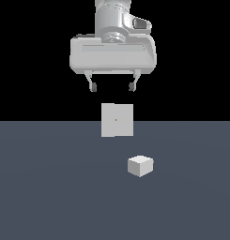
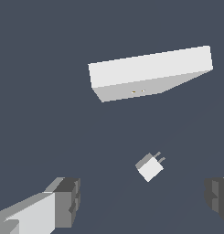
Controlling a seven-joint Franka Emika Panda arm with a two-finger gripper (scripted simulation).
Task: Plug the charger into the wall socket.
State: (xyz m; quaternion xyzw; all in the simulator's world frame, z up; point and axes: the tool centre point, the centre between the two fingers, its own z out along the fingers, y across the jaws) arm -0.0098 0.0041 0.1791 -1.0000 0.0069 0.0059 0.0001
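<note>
Exterior view: I see my gripper [image 1: 112,87] hanging high at 12 o'clock, well above the floor [image 1: 50,187], its fingers spread wide with nothing between them. The wall socket [image 1: 117,120] stands upright just below the fingertips, at roughly 6 o'clock from the gripper, clear of it; it's a flat off-white square with a tiny dark dot at centre. The charger [image 1: 140,165] sits on the floor at about 5 o'clock from the socket, near it but apart, a small off-white cube turned so one corner edge faces the camera. Wrist view: looking down, I see the wall socket [image 2: 150,73] from above as a long slab, two small yellowish marks on the face toward the charger. The charger [image 2: 150,167] lies at about 6 o'clock from the socket, well clear of it, with two short prongs sticking out at about 1 o'clock toward the socket. Both fingertips [image 2: 67,201] show at the frame's edges, wide apart, one either side of the charger and not touching it. Floor [image 2: 40,114] is plain dark grey-blue.
</note>
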